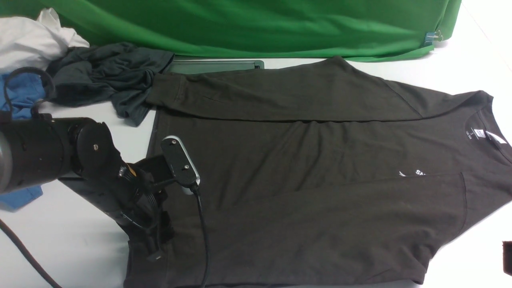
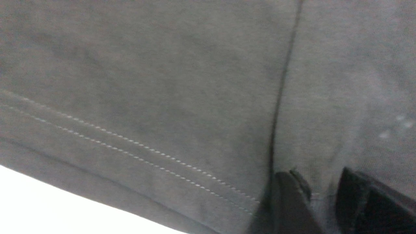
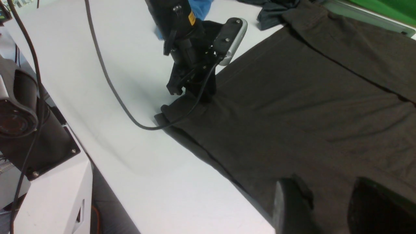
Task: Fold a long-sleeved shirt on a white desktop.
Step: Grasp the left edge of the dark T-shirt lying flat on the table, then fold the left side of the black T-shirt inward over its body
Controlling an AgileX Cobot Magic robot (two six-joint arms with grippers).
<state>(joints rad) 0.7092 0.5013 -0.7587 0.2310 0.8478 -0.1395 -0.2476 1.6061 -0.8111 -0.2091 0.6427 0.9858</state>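
Note:
The long-sleeved shirt (image 1: 304, 180) lies flat on the white desktop (image 1: 72, 240), collar to the right, hem to the left, both sleeves laid across the body. Its white neck label (image 1: 478, 134) and chest print (image 1: 414, 173) show. My left gripper (image 1: 158, 250) is pressed down on the near hem corner; in the left wrist view the left gripper (image 2: 320, 198) has its jaws apart with stitched hem cloth between them. My right gripper (image 3: 328, 201) hovers open above the shirt's near edge, holding nothing; only a sliver of the right gripper (image 1: 507, 258) shows at the frame edge.
A slate-grey garment (image 1: 104, 80), a blue shirt (image 1: 24, 96) and a white cloth (image 1: 28, 40) are heaped at the far left. The grey cable slot (image 1: 216, 66) sits by the green backdrop (image 1: 260, 24). The desk's near edge (image 3: 182, 208) runs close to the shirt.

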